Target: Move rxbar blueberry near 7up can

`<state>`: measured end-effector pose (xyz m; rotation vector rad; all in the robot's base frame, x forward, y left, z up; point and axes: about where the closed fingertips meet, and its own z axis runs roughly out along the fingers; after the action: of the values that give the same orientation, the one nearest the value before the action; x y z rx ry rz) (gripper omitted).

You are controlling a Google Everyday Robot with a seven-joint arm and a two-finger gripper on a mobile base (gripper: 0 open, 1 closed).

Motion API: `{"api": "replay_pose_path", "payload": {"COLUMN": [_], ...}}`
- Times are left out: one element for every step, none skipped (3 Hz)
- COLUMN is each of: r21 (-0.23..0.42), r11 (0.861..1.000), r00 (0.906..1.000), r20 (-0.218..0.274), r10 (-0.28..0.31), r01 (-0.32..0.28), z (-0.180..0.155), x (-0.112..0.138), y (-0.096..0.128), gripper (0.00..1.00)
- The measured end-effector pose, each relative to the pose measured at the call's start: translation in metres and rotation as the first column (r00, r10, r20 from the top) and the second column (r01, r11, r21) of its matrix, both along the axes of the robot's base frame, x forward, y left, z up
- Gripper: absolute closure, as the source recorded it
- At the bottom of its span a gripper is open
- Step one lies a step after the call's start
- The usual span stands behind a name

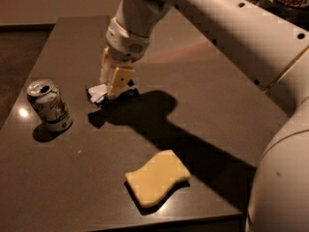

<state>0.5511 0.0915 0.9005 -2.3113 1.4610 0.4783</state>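
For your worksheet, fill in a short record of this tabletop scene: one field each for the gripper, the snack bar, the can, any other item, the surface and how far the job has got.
gripper: over the table's left-centre, right of the can, shut on the bar
rxbar blueberry: at the fingertips, white end towards the can
7up can: upright near the left edge, apart from the bar
sponge: pale yellow, lying flat near the front edge
table: dark top, with the arm's shadow across it
progress: bar not yet beside the can
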Motion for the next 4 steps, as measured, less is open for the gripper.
{"api": "replay_pose_path", "payload": {"r21": [0.017, 0.005, 0.004, 0.004], "r11": [0.999, 1.0, 1.0, 1.0], "r00": [0.9996, 0.9997, 0.9997, 0.9996], "r20": [0.007, 0.003, 0.002, 0.002], "r10": [0.029, 0.023, 0.025, 0.027], "r01": [-0.029, -0.023, -0.025, -0.027], "z": [-0.002, -0.015, -0.018, -0.018], "x": [-0.009, -0.011, -0.011, -0.012], "y": [0.04, 0.057, 0.06, 0.061], "gripper": [1.0, 0.82, 0.51, 0.28]}}
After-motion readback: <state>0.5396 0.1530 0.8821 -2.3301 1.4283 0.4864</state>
